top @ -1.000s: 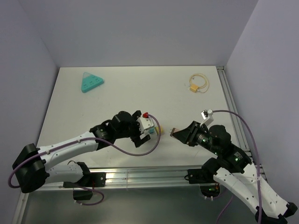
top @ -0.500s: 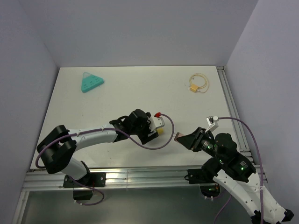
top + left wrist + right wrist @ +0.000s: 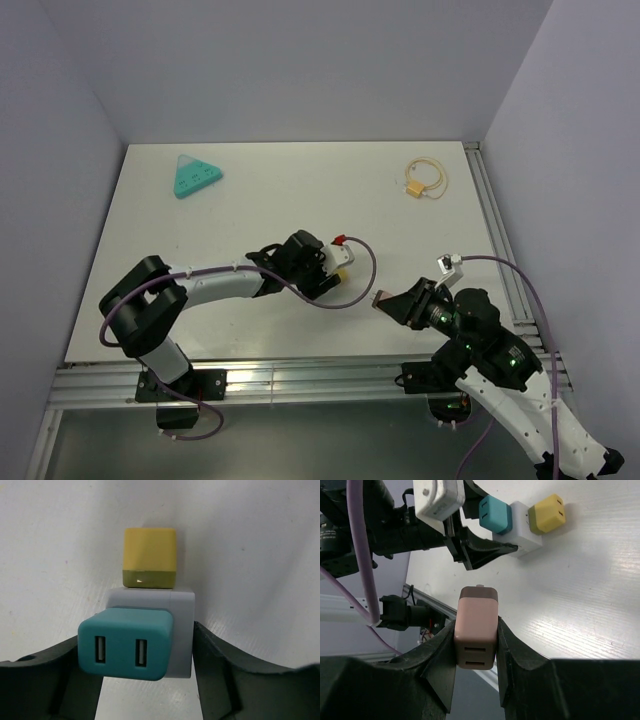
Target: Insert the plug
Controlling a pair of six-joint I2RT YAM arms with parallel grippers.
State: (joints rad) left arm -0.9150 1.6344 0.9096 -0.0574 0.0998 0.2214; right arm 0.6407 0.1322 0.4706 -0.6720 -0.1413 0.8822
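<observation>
My left gripper [image 3: 322, 272] is shut on a white socket block [image 3: 182, 630] that rests on the table. A teal plug [image 3: 125, 650] with two power-socket slots sits in the block's near face. A yellow plug [image 3: 150, 557] sits in its far end. My fingers [image 3: 225, 675] press the block from both sides. My right gripper [image 3: 388, 299] is shut on a pink plug [image 3: 477, 615] with a brown tip. It holds the plug above the table, just right of the block [image 3: 522, 532], with a gap between them.
A teal triangular piece [image 3: 196, 177] lies at the far left. A yellowish cable loop with a yellow connector [image 3: 424, 178] lies at the far right. A metal rail [image 3: 300, 370] runs along the table's front edge.
My left gripper has come down onto the socket block. My right gripper, still holding the pink plug, has shifted slightly towards the front edge.
</observation>
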